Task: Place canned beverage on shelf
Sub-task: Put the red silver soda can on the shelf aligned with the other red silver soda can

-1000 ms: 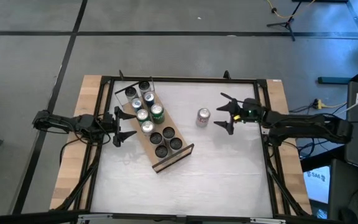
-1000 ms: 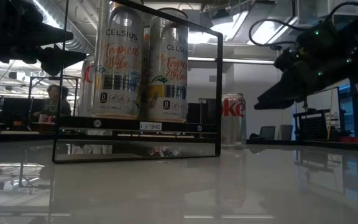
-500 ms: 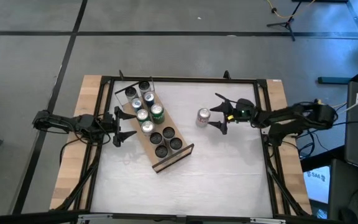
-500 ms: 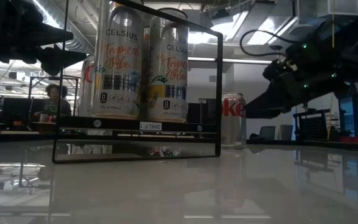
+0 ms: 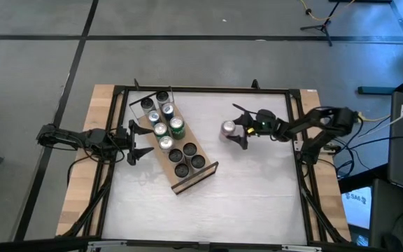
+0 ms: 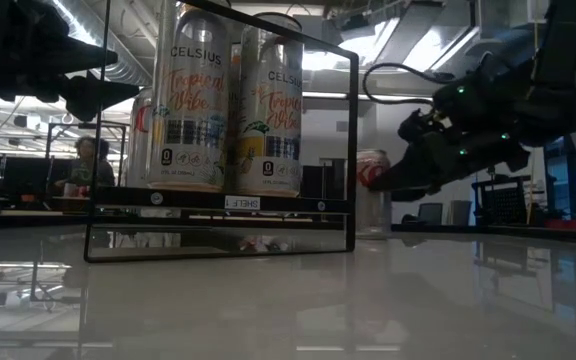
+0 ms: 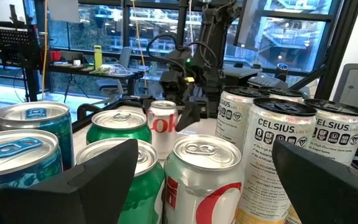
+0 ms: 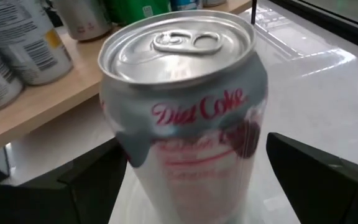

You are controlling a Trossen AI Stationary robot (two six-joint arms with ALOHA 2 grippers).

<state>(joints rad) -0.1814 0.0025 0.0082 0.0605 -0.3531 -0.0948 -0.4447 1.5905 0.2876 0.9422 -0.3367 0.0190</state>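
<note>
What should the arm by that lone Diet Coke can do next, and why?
Probably ease the right gripper a little further forward and close on the Diet Coke can. Its fingers are open on either side of the can, which stands upright on the table, apart from the shelf. The left gripper waits open beside the shelf.

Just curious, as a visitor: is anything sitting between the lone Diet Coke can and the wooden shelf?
No. In the high view, only bare white table separates the Diet Coke can from the shelf.
</note>
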